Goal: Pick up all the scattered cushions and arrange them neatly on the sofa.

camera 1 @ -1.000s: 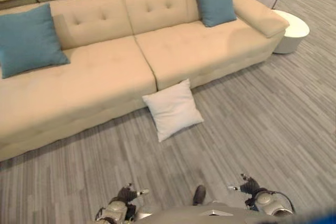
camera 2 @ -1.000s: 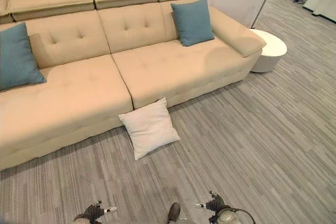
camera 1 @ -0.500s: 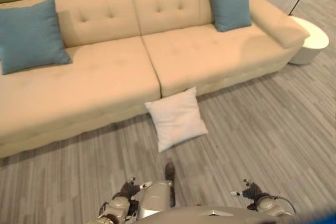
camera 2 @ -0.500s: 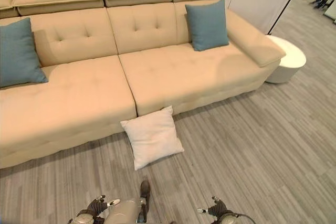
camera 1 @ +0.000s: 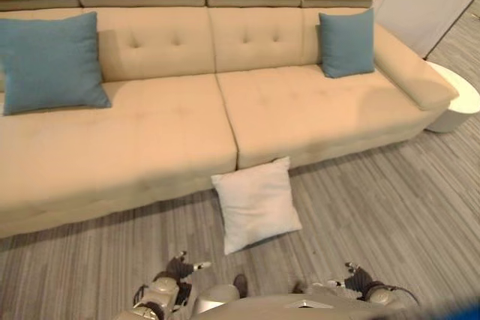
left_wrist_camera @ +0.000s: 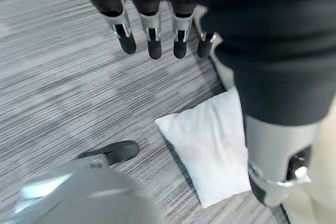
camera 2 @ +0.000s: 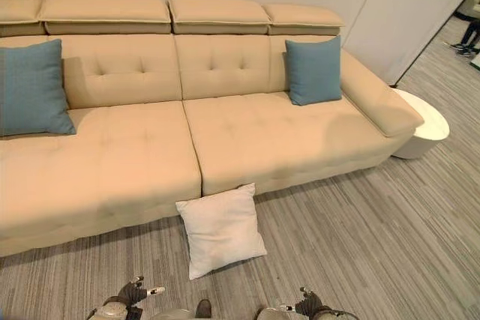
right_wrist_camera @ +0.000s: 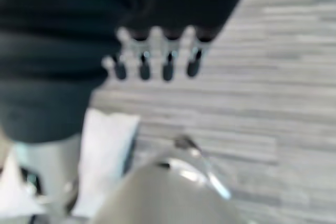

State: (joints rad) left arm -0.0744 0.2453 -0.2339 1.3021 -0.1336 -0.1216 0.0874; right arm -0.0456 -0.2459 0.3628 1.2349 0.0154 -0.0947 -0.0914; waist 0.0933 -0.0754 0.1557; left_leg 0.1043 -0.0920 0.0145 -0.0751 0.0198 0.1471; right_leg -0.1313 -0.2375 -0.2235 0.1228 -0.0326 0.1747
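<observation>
A white cushion (camera 1: 256, 202) lies on the grey floor against the front of the beige sofa (camera 1: 172, 133), below the seam between its seats. One blue cushion (camera 1: 52, 62) leans on the sofa's left backrest, a second blue cushion (camera 1: 346, 43) on the right near the armrest. My left hand (camera 1: 180, 267) hangs low at the bottom of the view, short of the white cushion, fingers straight and holding nothing. My right hand (camera 1: 358, 281) hangs at the lower right, also open and empty. The white cushion (left_wrist_camera: 210, 150) shows past my left hand's fingers (left_wrist_camera: 152, 40) in the left wrist view.
A round white side table (camera 1: 457, 99) stands by the sofa's right armrest. A white wall panel (camera 2: 420, 13) rises behind it. A person's legs (camera 2: 469, 31) show at the far right. Open grey floor (camera 2: 360, 237) stretches to the right of the white cushion.
The whole view has shifted: the camera has moved, so the sofa and white cushion now sit lower and closer. Both hands stay low and empty.
</observation>
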